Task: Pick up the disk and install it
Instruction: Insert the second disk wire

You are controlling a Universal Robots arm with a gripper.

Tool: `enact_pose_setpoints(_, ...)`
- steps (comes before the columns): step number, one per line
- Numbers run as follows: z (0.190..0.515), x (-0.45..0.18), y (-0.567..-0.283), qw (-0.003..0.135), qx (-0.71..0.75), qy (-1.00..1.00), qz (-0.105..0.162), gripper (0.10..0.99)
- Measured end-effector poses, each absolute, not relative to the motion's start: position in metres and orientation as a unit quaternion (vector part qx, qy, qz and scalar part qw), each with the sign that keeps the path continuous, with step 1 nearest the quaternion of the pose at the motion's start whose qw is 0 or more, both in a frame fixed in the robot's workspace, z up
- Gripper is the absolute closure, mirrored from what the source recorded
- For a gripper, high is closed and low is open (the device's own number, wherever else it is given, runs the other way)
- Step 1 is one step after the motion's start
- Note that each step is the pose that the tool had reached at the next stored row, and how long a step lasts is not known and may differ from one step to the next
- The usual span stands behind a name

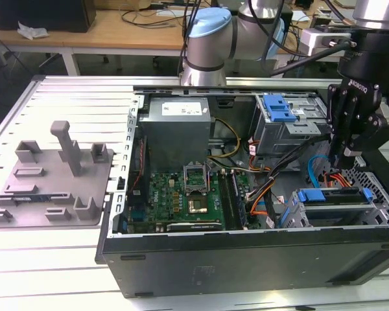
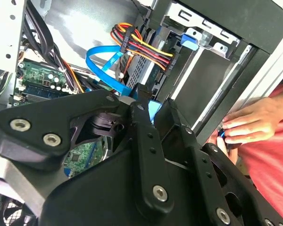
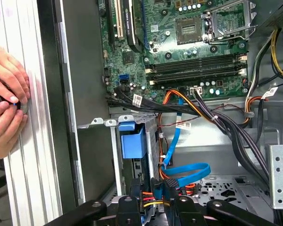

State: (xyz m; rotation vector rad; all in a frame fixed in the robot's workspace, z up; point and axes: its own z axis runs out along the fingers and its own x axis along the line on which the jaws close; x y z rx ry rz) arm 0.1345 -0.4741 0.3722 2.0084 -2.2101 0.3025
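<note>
The disk (image 1: 334, 195), edged by its blue carrier frame, lies inside the drive cage at the front corner of the open computer case, on the exterior view's right. In the first wrist view its blue frame (image 3: 132, 143) sits in the cage slot. My gripper (image 1: 348, 154) hangs just above that cage and is not touching the disk. In both wrist views its black fingers (image 3: 179, 207) stand apart with cables showing in the gap, and the gripper (image 2: 155, 106) is partly open and holds nothing.
A blue data cable (image 3: 186, 172) and red-yellow power wires (image 2: 146, 47) loop beside the cage. The grey power supply box (image 1: 178, 126), motherboard (image 1: 181, 194) and an upper cage with a blue latch (image 1: 277, 109) fill the case. A person's hands (image 3: 4, 103) rest outside the case wall.
</note>
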Motion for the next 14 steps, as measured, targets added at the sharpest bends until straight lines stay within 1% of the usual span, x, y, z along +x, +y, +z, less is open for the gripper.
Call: enact_pose_setpoints(14,0.3712,0.1349,-0.4705,0.074,0.668,-0.734,0.097,0.757)
